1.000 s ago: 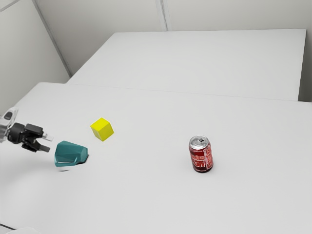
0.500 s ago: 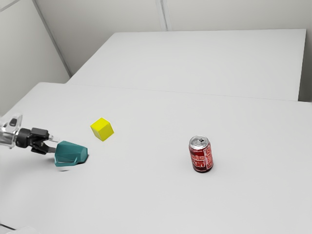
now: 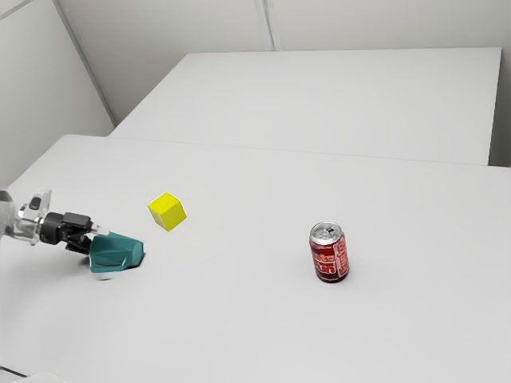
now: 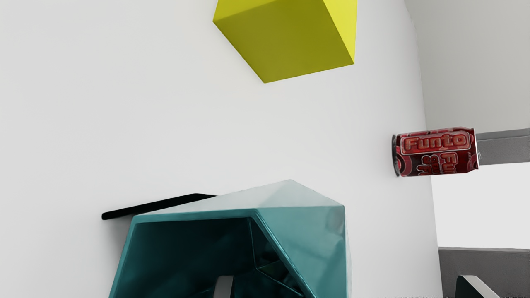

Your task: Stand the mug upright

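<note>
In the exterior view my gripper (image 3: 96, 238) is at the open end of the teal mug (image 3: 118, 253), which lies on its side on the table. The wrist view has the mug (image 4: 306, 231) with its dark mouth facing the hand. My gripper (image 4: 348, 286) is open there, fingers wide apart: one fingertip (image 4: 224, 286) is in front of the mouth or just inside it, and the other is outside, past the mug's wall. Whether either finger touches the mug, I cannot tell.
A yellow cube (image 3: 167, 212) (image 4: 285, 41) lies close to the mug. The red can (image 3: 329, 252) (image 4: 437, 152) stands farther off, toward the exterior view's right. A thin black strip (image 4: 157, 206) shows beside the mug on the white table (image 3: 239, 319).
My gripper has advanced toward the exterior view's right, from short of the mug to its open end. The mug, cube and can have stayed where they were.
</note>
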